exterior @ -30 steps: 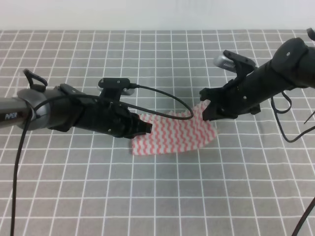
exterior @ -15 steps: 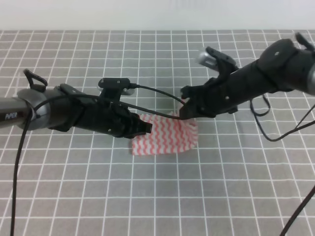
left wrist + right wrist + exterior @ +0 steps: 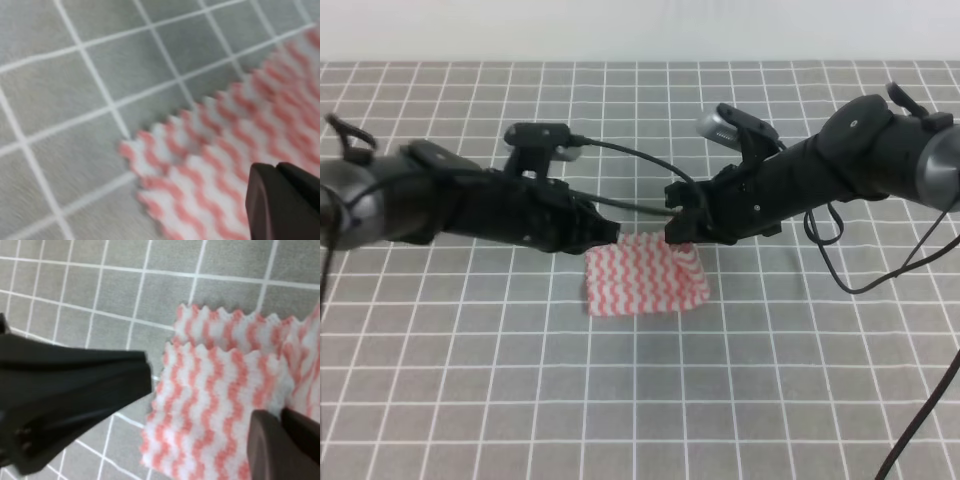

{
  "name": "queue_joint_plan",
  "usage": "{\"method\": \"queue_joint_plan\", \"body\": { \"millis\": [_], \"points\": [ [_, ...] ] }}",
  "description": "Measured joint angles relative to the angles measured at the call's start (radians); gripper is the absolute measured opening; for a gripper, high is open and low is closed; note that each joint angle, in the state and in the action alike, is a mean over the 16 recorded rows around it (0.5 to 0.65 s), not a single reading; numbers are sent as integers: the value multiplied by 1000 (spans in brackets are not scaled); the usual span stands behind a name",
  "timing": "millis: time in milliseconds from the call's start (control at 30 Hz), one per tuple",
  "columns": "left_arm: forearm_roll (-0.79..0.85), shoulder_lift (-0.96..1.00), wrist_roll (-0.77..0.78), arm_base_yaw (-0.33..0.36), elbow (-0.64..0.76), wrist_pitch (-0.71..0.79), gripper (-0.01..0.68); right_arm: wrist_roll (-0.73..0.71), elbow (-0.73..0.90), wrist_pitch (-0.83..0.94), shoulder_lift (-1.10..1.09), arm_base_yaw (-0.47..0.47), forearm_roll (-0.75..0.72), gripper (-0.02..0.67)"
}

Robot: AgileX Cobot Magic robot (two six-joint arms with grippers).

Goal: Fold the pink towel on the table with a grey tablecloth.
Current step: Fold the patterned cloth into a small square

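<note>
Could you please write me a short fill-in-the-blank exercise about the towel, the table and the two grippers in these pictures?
1. The towel has wavy pink and ____ stripes.
2. The tablecloth is grey with a grid of thin ____ lines.
3. In the high view, the right gripper is at the towel's ____ edge.
4. The towel's edges are cut in a ____ pattern.

Missing words: white; white; far; zigzag

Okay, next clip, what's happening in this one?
A two-armed robot is folding a pink zigzag towel on the grey gridded tablecloth. The right end effector holds an edge above the towel's far right side; the right wrist view shows one layer overlapping another. The left end effector sits at the far left corner. The fold isn't flattened yet.
</note>
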Motion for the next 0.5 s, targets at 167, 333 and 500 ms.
{"method": "queue_joint_plan", "body": {
  "millis": [167, 333, 500],
  "points": [
    [0, 1, -4, 26, 0, 54, -3, -8, 0, -2, 1, 1, 12, -12],
    [-7, 31, -7, 46, 1, 90, -4, -14, 0, 0, 1, 1, 19, -12],
    [-17, 66, -4, 51, 1, 86, -3, -14, 0, 0, 1, 2, 20, -12]
  ]
}}
